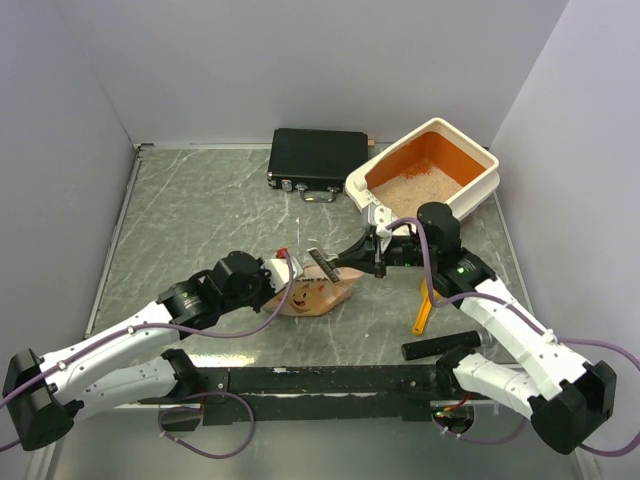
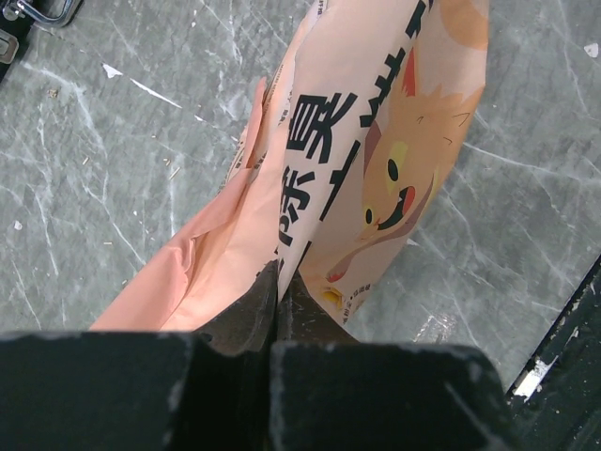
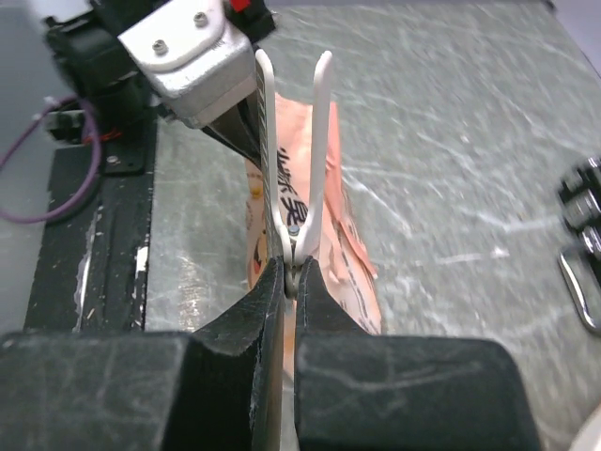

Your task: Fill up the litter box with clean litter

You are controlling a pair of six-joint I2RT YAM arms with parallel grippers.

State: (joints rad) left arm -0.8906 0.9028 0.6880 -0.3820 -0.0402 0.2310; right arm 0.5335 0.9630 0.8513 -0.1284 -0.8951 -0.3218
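Litter [image 1: 420, 186] covers part of the litter box [image 1: 482, 188] at the tabletop's [image 1: 200, 220] far right corner; left jaws pinch the bag [image 2: 376, 150], likely steadying it, while right jaws hold open scissors by it, apparently about to cut it open.

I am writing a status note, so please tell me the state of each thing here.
Litter box: holds some litter, orange floor partly bare.
Bag: upright, gripped by left gripper.
Scissors: blades apart, held by right gripper.
Scoop: lying unheld.
Case: shut.
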